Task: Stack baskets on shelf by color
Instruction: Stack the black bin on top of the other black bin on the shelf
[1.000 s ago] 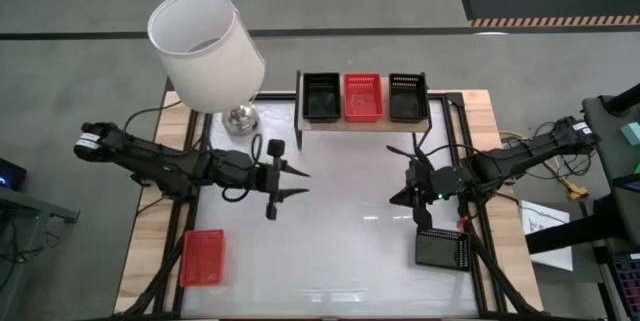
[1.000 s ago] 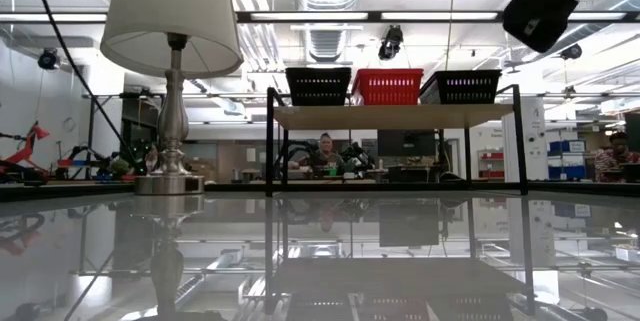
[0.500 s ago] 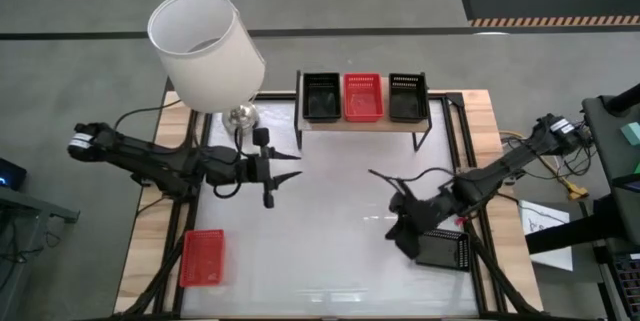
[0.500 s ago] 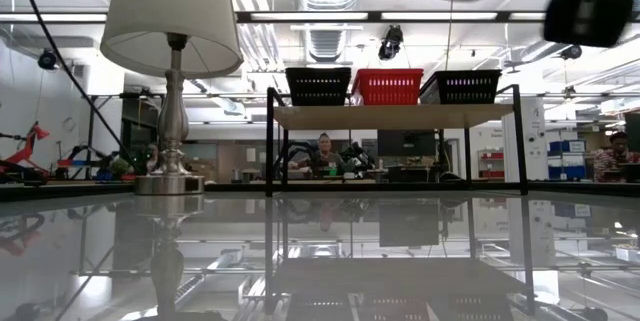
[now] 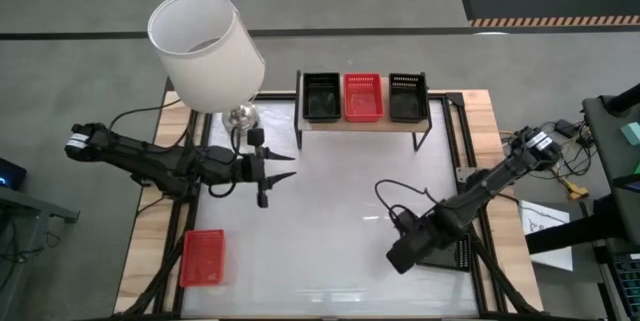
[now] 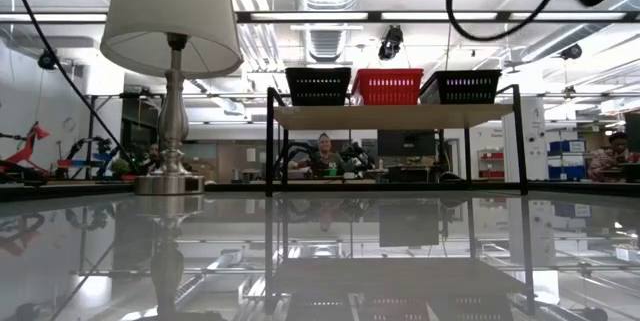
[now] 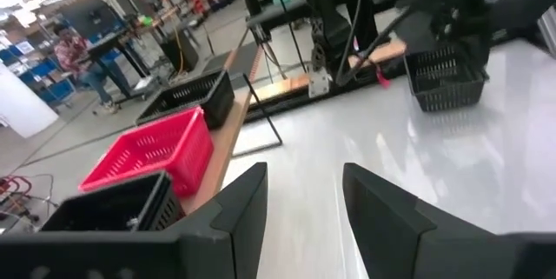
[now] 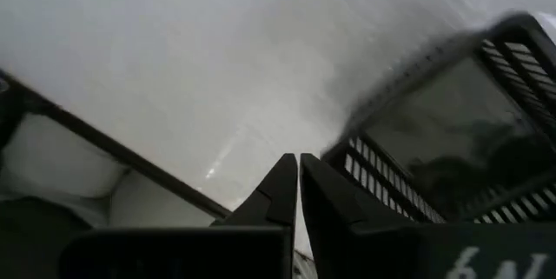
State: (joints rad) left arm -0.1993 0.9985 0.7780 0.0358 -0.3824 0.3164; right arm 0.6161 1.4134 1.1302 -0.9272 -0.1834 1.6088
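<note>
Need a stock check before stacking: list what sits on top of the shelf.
On the shelf three baskets stand in a row: a black basket nearest the lamp, a red basket in the middle, another black basket. All look empty; nothing stacked yet.

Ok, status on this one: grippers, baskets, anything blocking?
Left gripper open, hovering mid-table. Right gripper shut, at loose black basket rim. Shelf holds black, red, black. Red basket untouched. Lamp beside shelf.

Three black baskets: two on the shelf, at its left end and right end, and one on the worktop by the right arm. Two red baskets: one mid-shelf, one on the worktop's near-left corner. One shelf. One table lamp. Two robot arms.
</note>
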